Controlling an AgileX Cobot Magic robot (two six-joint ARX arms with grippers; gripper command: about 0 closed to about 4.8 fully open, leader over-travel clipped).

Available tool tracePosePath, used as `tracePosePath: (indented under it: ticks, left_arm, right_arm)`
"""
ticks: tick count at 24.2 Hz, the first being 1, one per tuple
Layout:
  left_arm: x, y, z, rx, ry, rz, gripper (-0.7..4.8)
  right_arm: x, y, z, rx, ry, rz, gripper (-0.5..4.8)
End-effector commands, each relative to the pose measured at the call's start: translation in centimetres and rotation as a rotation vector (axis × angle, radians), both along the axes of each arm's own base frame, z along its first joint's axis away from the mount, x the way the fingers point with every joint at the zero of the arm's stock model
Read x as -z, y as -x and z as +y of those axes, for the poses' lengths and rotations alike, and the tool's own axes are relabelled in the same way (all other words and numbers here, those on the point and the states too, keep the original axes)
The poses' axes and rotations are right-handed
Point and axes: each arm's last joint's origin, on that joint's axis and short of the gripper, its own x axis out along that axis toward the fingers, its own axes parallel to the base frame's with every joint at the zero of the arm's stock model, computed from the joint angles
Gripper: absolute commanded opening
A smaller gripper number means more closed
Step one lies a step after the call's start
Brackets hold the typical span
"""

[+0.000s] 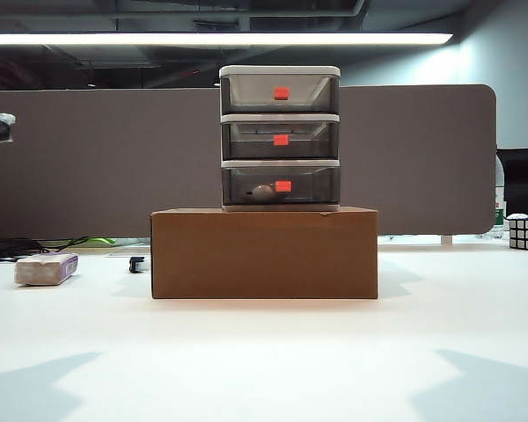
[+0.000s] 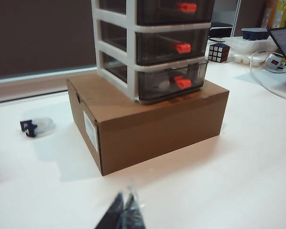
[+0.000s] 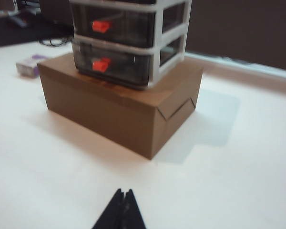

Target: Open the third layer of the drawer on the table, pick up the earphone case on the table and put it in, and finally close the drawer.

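The large flat white table [image 1: 264,360] lies bare in front. Both grippers hang low over it with fingers pressed together, holding nothing: left gripper [image 2: 125,214], right gripper [image 3: 122,212]. Farther back, a brown cardboard box [image 1: 264,253] carries the white-framed 3-tier drawer unit [image 1: 280,139]. Its lowest smoky drawer [image 1: 281,186] sits shut, and a pale rounded shape inside (probably the glossy white earphone case [image 1: 262,192]) shows behind the front. Risk: any late nudge could slide the light unit off the box.
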Motion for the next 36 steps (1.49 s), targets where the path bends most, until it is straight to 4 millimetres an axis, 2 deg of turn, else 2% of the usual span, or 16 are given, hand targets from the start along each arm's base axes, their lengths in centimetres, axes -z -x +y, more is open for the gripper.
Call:
tracePosePath:
  ticks: [1, 10, 12, 18, 21, 36]
  left_arm:
    - [-0.3, -0.1, 0.2, -0.05, -0.009, -0.03, -0.06]
    - [-0.1, -1.1, 1.7, -0.199, -0.087, -0.036, -0.06]
    - [-0.2, -1.6, 2.8, -0.249, -0.08, -0.042, -0.06]
    - [-0.3, -2.0, 4.5, -0.355, -0.078, -0.047, -0.06]
    - [-0.3, -2.1, 4.7, -0.377, -0.077, -0.051, -0.05]
    - [-0.2, -2.1, 4.7, -0.377, -0.08, -0.04, -0.05]
  right_arm:
    - [0.5, -0.4, 0.1, 0.023, -0.032, -0.067, -0.06]
    - [0.6, -0.6, -0.3, 0.131, 0.048, -0.099, -0.06]
    - [0.6, -0.8, -0.9, 0.193, 0.069, -0.101, -0.06]
    - [0.6, -1.1, -2.3, 0.311, 0.081, -0.099, -0.06]
    - [0.5, -1.2, -2.8, 0.368, 0.055, -0.097, -0.05]
    - [0.6, -1.2, -2.9, 0.372, 0.057, -0.096, -0.06]
